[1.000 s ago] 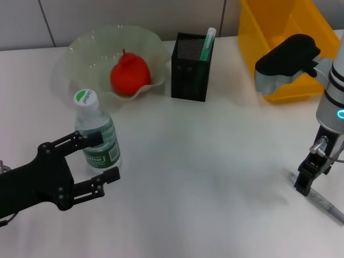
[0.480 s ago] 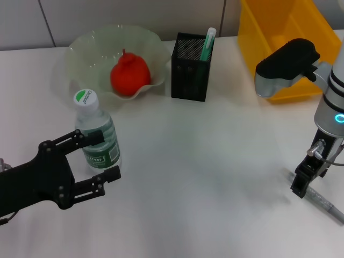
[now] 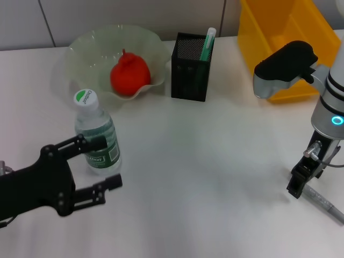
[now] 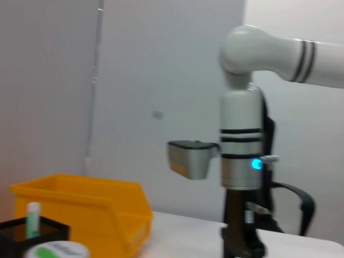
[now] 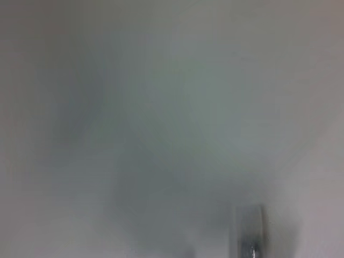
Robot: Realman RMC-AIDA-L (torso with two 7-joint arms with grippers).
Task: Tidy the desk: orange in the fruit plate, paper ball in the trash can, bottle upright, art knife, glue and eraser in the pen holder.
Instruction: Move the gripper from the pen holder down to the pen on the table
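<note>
- Currently, you are dealing with the art knife (image 3: 323, 201): it lies flat on the desk (image 3: 215, 177) at the near right edge, a thin grey stick.
- Expect it to be light, stiff and smooth. Lying this low, it may skid or roll when pinched. Take hold across the middle of its shaft, and keep away from the blade end.
- Check the right pincer (image 3: 297, 185): it points down and its tip sits at the far end of the knife. It is open, and does not have hold yet.
- Note the left pincer (image 3: 99, 161): it is spread wide and holds nothing. Its upper finger is at the label of the bottle (image 3: 97, 134); contact cannot be confirmed.
- Observe that the bottle stands upright, near the left of the desk.
- Confirm the orange (image 3: 129, 74) rests in the fruit plate (image 3: 80, 59).
- Locate the pen holder (image 3: 191, 67) beside the plate, with a green-and-white stick inside.
- Find the trash can (image 3: 279, 32) at the far right.
</note>
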